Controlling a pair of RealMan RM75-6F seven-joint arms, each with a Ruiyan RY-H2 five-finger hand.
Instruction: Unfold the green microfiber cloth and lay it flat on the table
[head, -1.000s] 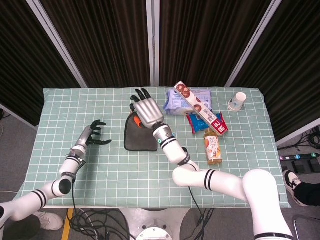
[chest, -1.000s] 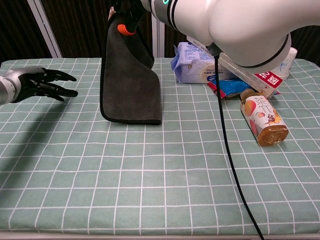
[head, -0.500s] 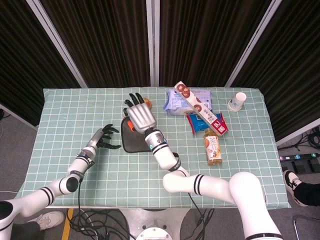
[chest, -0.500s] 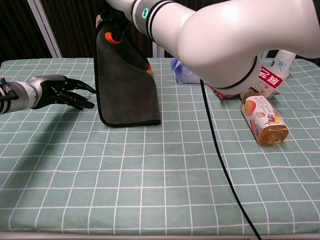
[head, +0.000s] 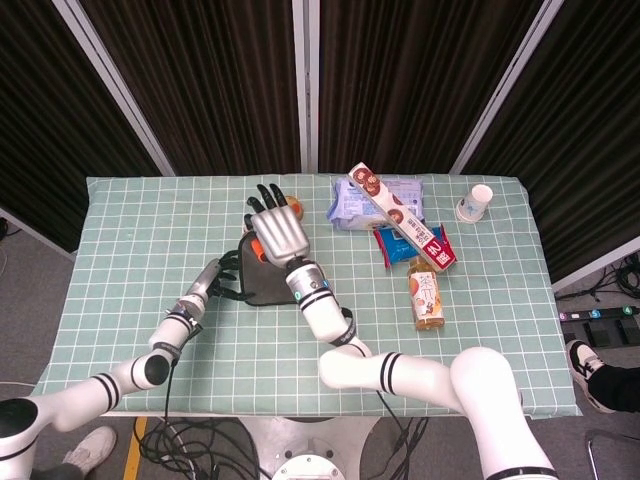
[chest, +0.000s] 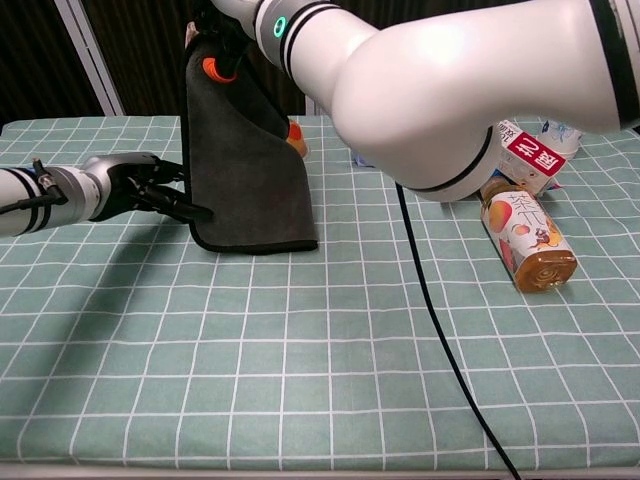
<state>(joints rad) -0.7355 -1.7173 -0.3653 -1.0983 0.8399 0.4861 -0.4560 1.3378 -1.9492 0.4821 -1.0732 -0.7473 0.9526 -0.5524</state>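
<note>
Right robot hand pinches cloth top edge so it hangs w/ bottom on surface; left robot hand, fingers spread, reaches its near-left edge to grab.

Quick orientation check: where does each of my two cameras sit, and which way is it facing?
Head view: high above, looking down on the table; both arms, left hand, right hand.
Chest view: low at the near edge, looking across; left hand, right arm filling the top.
Shared: the cloth hanging from the right hand, the bottle.
</note>
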